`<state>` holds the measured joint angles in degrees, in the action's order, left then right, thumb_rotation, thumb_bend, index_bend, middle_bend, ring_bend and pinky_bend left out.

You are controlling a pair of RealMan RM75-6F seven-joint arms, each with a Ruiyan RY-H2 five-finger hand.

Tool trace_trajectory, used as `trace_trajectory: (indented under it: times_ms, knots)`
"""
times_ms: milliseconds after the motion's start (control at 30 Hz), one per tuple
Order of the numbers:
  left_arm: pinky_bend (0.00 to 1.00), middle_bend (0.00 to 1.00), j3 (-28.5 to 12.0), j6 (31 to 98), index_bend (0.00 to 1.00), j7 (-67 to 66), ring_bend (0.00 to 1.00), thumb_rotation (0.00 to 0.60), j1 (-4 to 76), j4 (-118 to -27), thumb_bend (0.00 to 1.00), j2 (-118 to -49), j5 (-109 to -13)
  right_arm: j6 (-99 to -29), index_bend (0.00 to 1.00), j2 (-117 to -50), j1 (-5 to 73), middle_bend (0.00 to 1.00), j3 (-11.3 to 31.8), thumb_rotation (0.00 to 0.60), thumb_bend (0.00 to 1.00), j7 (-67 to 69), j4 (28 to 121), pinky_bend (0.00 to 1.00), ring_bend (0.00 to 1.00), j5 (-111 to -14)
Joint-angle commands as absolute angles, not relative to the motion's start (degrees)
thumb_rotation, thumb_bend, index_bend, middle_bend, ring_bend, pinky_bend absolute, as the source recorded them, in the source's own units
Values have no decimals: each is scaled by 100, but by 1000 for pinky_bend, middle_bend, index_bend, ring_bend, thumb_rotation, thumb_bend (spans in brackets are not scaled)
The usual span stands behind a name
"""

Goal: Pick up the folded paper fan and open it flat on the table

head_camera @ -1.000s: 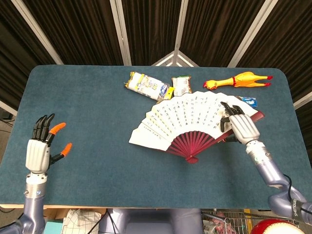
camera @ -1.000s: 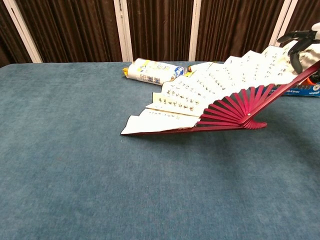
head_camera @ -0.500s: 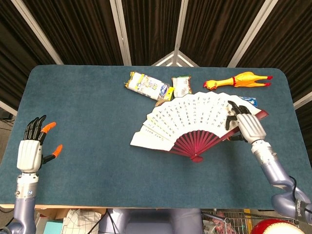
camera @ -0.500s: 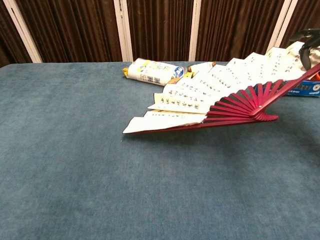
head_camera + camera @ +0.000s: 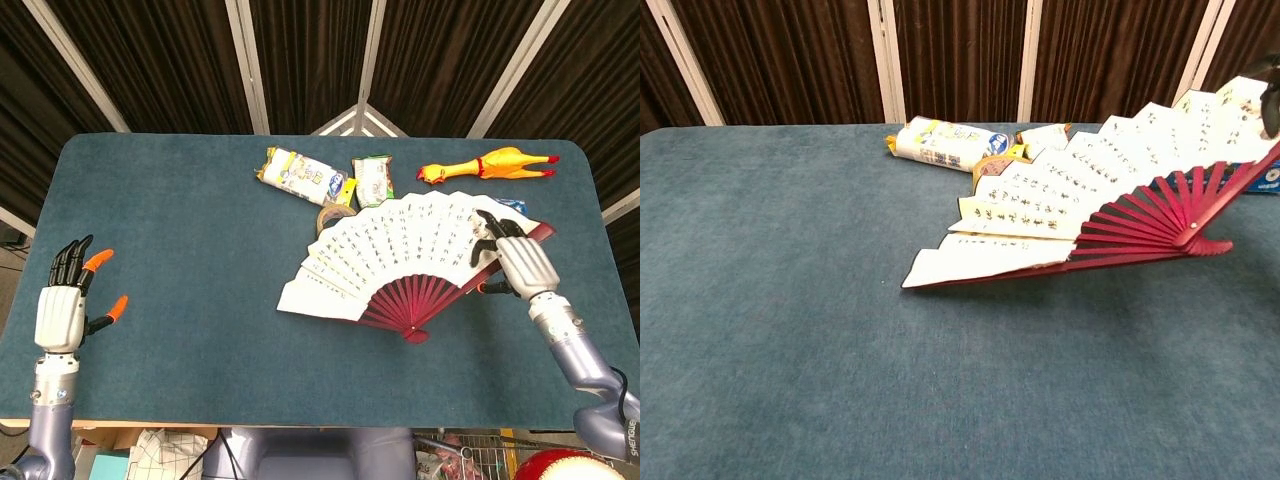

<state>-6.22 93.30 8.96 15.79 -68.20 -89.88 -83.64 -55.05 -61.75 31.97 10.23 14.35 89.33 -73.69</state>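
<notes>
The paper fan (image 5: 395, 255) is spread open: white leaf with black writing, dark red ribs meeting at a pivot (image 5: 415, 334). In the chest view the fan (image 5: 1080, 195) slopes, its left edge on the table and its right side raised. My right hand (image 5: 515, 260) grips the fan's right end rib, fingers over the leaf's top corner; only its fingertips (image 5: 1272, 95) show in the chest view. At the table's front left corner my left hand (image 5: 62, 308) is held about level, fingers apart, holding nothing.
Behind the fan lie a white snack packet (image 5: 300, 175), a green-topped packet (image 5: 373, 176), a tape roll (image 5: 333, 215) and a yellow rubber chicken (image 5: 485, 165). A blue packet (image 5: 1270, 178) lies under the fan's right end. The blue table mat (image 5: 170, 250) is bare to the left.
My right hand has drawn the open fan to the right and slightly toward the front edge. The left hand has only shifted slightly at the front left corner and is now almost still.
</notes>
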Motion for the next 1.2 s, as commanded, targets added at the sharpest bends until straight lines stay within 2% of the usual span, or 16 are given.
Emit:
trace_trajectory:
  times_ms: [33, 267, 500, 900, 967, 1200]
  knots:
    - [66, 24, -640, 9315, 225, 896, 0, 600, 1569, -6820, 340, -8996, -8368, -5901, 0, -6354, 3063, 57, 1100, 600, 321, 1889, 8828, 76, 165, -7657]
    - [66, 13, -681, 9147, 225, 876, 0, 600, 1557, -6834, 340, -9011, -8329, -6543, 0, -6647, 2938, 57, 1321, 600, 322, 2297, 8529, 75, 165, -7800]
    - [67, 11, -708, 9072, 225, 850, 0, 600, 1538, -6839, 340, -9014, -8345, -6471, 0, -6425, 2908, 57, 1228, 600, 321, 2029, 8467, 76, 165, -7882]
    - [66, 7, -750, 9044, 225, 858, 0, 600, 1492, -6917, 340, -8975, -8398, -5849, 0, -5568, 2829, 57, 815, 600, 322, 704, 8932, 76, 165, -7730]
    - [66, 7, -752, 9048, 225, 852, 0, 600, 1486, -6930, 340, -8976, -8419, -5527, 0, -5369, 2887, 57, 684, 600, 322, 365, 9049, 76, 165, -7672]
    - [66, 7, -764, 9020, 225, 840, 0, 600, 1473, -6923, 340, -8986, -8439, -5136, 0, -5213, 2987, 57, 528, 600, 322, -246, 9351, 76, 165, -7508]
